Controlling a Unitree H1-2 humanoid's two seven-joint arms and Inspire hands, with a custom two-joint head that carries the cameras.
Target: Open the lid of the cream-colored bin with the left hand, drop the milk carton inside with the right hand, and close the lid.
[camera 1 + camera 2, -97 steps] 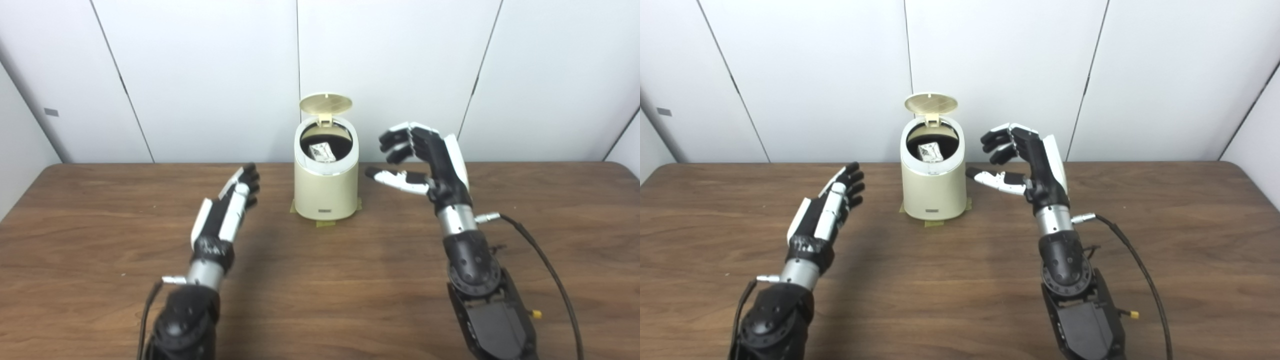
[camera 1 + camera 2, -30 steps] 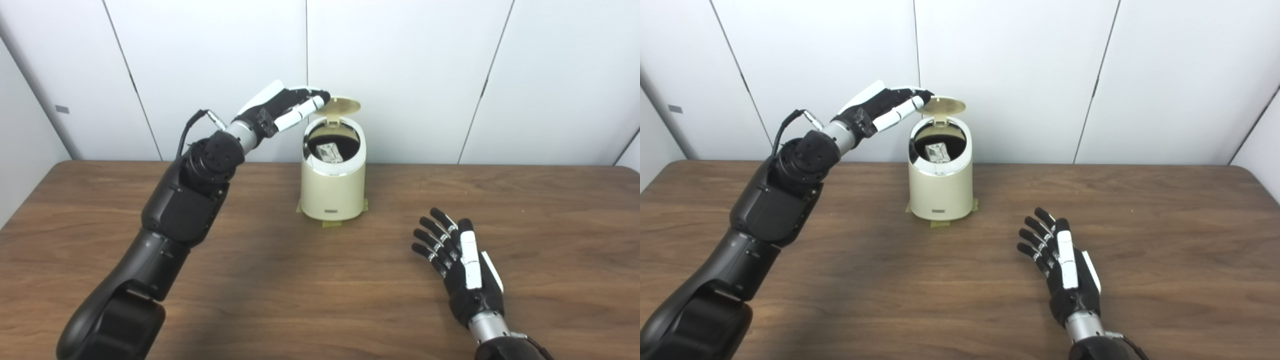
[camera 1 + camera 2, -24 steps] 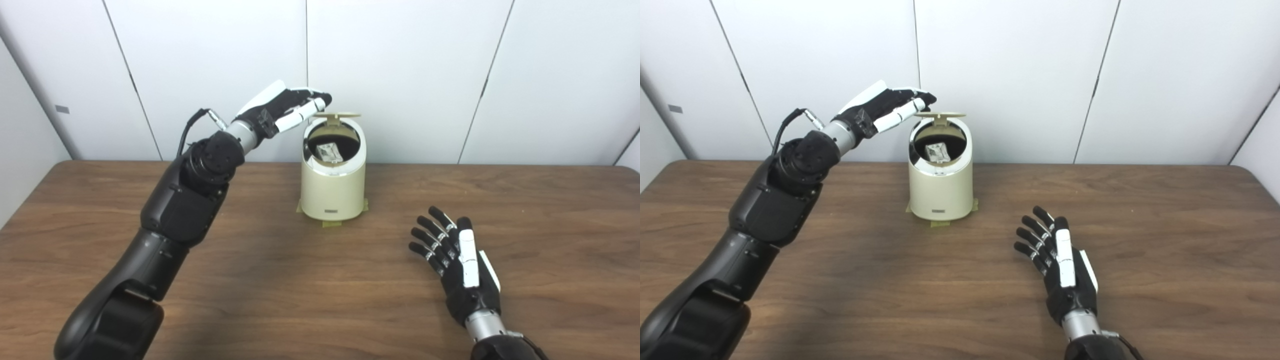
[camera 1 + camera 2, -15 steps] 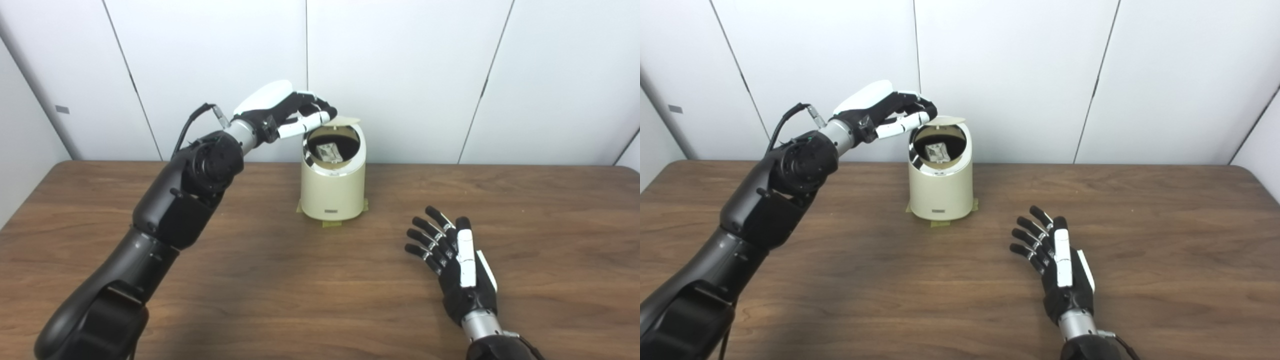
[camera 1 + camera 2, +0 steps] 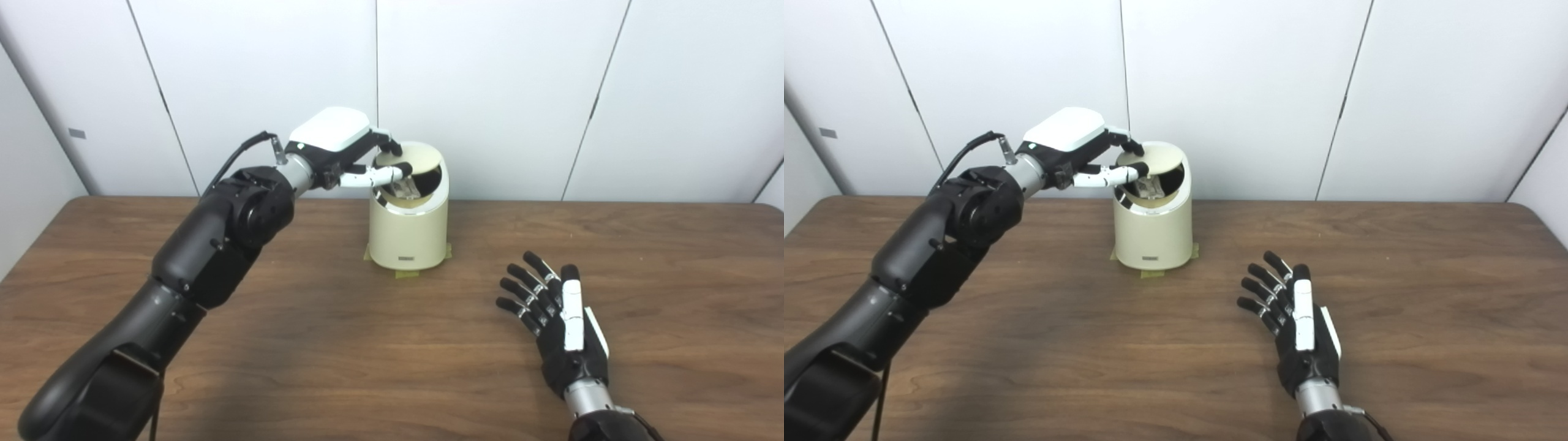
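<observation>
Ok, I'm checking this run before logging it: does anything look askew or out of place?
Only the lid: it sits tilted, half down over the cream bin, with a gap showing the carton inside. The left hand rests on it. The right hand hangs open above the table.

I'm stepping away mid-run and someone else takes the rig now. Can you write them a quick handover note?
Left hand: on the lid, pressing it down over the cream-colored bin; it grips nothing.
Right hand: open, empty, fingers spread over the table.
Milk carton: inside the bin, visible through the gap.
Done: carton dropped in.
Left: the lid is tilted, not yet shut; finish closing it.
</observation>
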